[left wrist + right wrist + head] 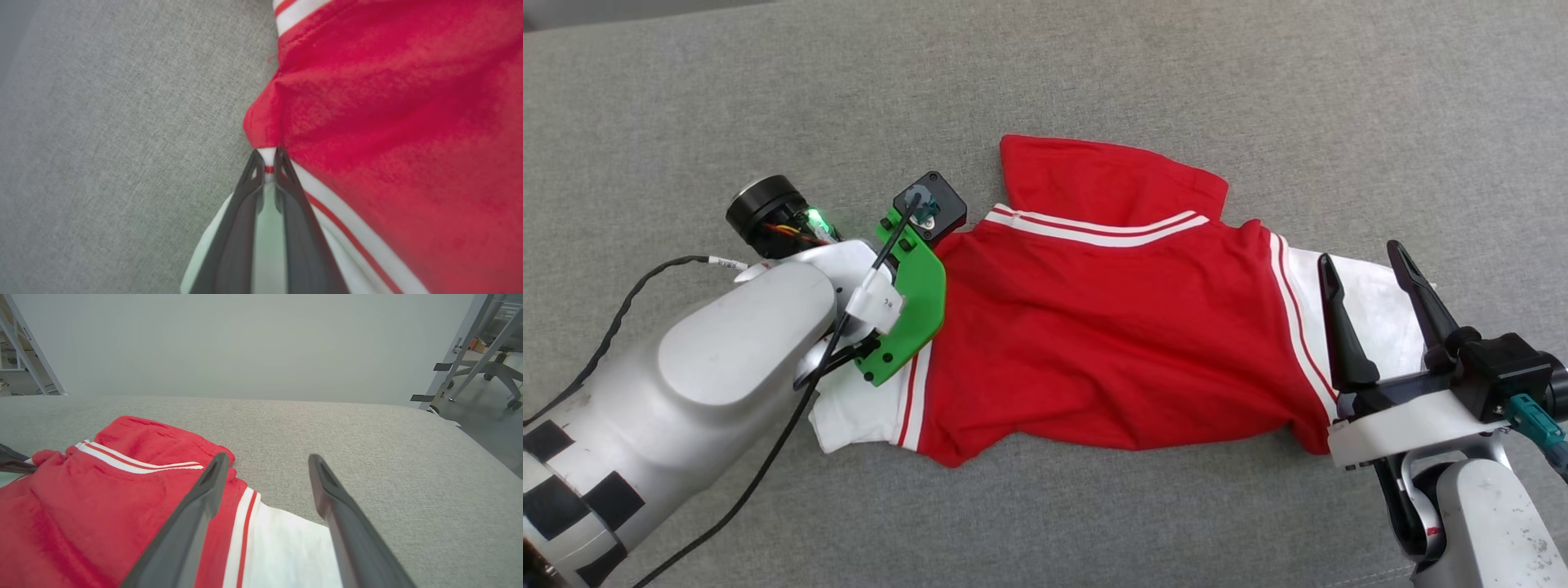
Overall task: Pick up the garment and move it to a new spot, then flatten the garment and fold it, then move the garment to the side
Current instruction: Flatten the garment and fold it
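At the left, the robot's left arm reaches in over the grey upholstered surface [1094, 73], its green wrist bracket [915, 302] sitting above the garment's left shoulder. The left gripper [268, 157] is pinched almost fully closed on the garment [1111, 327], and the left wrist view shows a sliver of white and red striped trim caught between its 2 fingertips, where the red body meets the white left sleeve [849, 416]. The cloth puckers into a small ridge just beyond the tips. Across the middle, the red jersey lies on the surface spread mostly flat, with a few wrinkles. Its collar band of 2 white stripes runs across the upper part, a red flap pokes out beyond it, and the lower hem sags in an uneven curve. At the right, the white right sleeve [1380, 310] spreads out from a striped seam, and the right gripper [1360, 253] hangs over it with its 2 fingers wide apart, holding nothing; the tips are clear of the cloth. Judging from this, the task is at an early stage: 1 corner is gripped and the second grip is not yet made. Whether the garment already lies at its new spot cannot be told, and the flattening, the folding and the move to the side all appear left to do.
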